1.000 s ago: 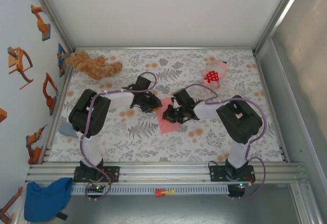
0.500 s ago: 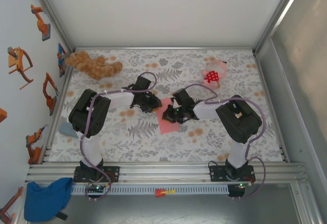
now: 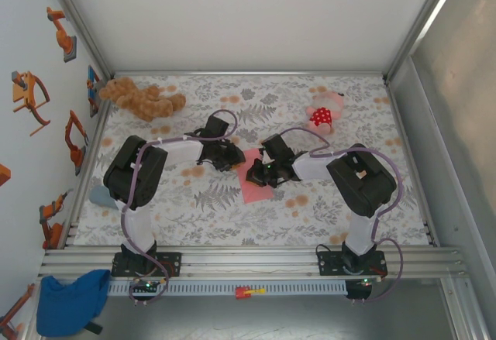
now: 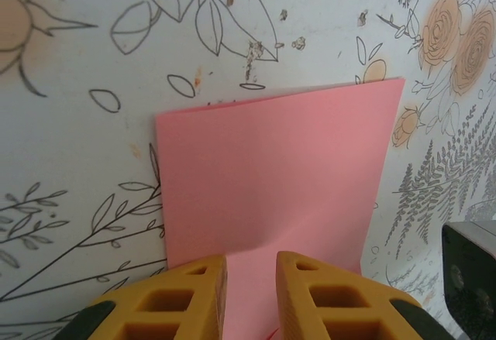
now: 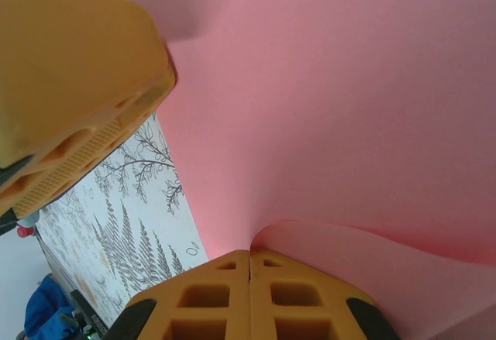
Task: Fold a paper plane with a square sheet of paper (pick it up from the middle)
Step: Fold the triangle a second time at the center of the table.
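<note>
The pink sheet of paper (image 3: 252,183) lay at the middle of the worktop (image 3: 232,216), looking light, limp and crease-prone, probably best pinched at a raised fold. The right gripper (image 5: 249,256) was clamped shut on such a fold; the left gripper (image 4: 250,266), jaws slightly apart, held nothing.
</note>
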Motion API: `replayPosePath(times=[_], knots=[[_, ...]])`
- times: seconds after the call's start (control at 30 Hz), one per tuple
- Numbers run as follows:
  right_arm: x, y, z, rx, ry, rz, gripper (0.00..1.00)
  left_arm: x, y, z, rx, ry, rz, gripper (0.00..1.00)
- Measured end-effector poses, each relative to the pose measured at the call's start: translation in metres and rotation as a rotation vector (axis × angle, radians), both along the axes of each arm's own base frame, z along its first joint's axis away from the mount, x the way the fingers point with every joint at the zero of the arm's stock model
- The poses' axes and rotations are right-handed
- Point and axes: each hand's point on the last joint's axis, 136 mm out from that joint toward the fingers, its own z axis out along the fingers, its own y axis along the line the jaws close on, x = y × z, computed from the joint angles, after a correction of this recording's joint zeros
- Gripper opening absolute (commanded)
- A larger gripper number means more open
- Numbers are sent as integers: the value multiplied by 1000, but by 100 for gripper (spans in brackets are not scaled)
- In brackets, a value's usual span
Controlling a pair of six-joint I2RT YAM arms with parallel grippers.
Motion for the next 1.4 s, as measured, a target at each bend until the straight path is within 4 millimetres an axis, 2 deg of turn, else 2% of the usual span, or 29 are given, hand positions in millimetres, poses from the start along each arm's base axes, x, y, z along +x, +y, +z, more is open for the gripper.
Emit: replayPosePath(times=[0.17, 0.37, 0.53, 0.8, 0.9, 1.1, 1.23, 1.4], knots=[[1, 2, 2, 2, 1, -4, 22, -3, 16, 7, 29, -14, 36, 26], [2, 5, 4, 8, -1, -2, 27, -1, 43, 32, 35, -72, 123, 27], [2, 7, 6, 17, -6, 5, 35, -7, 64, 35, 47, -85, 188, 28], [2, 9, 9, 23, -23, 19, 39, -17, 66, 39, 4, -103, 215, 30], [2, 8, 8, 17, -29, 22, 35, -21, 58, 40, -12, -109, 198, 27], [1, 3, 2, -19, -41, 26, 13, -32, 33, 45, -57, -119, 146, 15], [0, -2, -3, -49, -36, 23, 0, -40, 17, 36, -67, -102, 102, 8], [1, -3, -3, -62, -40, 25, 0, -52, 3, 14, -43, -47, 51, 2]])
